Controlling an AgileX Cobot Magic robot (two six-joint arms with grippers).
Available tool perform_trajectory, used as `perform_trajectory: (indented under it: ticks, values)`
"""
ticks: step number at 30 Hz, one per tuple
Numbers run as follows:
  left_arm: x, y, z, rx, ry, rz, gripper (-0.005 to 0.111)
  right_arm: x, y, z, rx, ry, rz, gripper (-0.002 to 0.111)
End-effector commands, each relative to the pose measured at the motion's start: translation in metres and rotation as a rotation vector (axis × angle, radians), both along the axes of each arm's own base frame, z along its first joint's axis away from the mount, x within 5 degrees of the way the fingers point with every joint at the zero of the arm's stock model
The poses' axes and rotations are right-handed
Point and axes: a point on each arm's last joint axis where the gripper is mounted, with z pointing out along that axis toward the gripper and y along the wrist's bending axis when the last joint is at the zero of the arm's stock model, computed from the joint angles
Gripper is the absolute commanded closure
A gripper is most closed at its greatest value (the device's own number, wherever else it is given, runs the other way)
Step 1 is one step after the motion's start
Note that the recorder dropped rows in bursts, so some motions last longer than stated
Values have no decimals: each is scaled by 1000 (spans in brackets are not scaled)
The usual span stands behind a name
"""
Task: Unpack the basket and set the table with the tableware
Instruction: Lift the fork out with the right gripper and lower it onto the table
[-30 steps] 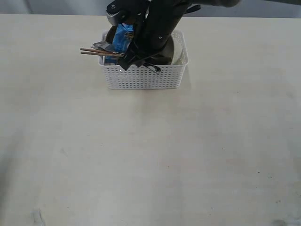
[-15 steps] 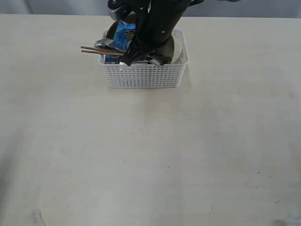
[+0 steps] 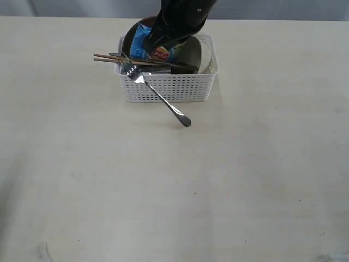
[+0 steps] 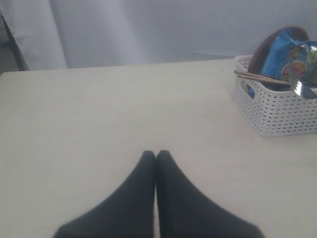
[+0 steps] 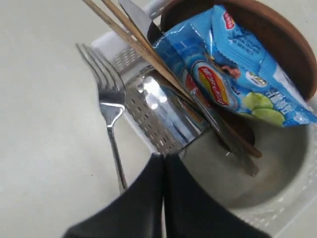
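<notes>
The white basket stands at the far middle of the table. A steel fork slants over its front wall, tines at the rim and handle end down in front of it. Inside are wooden chopsticks poking out left, a brown plate, a steel cup, a cream bowl, a dark spoon and a knife. My right gripper is shut on nothing, hovering over the basket's rim beside the fork. My left gripper is shut and empty over bare table, well away from the basket.
A blue chip bag leans upright against the plate in the basket. The right arm hangs over the basket's back and hides part of its contents. Pale tabletop stretches wide in front and on both sides.
The fork has come out of the basket and now slants over its front wall to the table. The right arm has risen and pulled back, uncovering the chip bag.
</notes>
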Motion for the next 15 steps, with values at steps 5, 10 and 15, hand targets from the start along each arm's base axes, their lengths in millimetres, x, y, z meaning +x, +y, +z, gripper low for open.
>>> perform_trajectory:
  ticks: [5, 10, 15]
  values:
    - [0, -1, 1, -3, -13, -8, 107, -35, 17, -22, -22, 363, 103, 86]
    - [0, -1, 1, -3, -13, -8, 107, -61, 56, -35, -158, 206, 300, 69]
    - [0, -1, 1, -3, -13, -8, 107, -47, 64, -87, -289, 182, 340, 69]
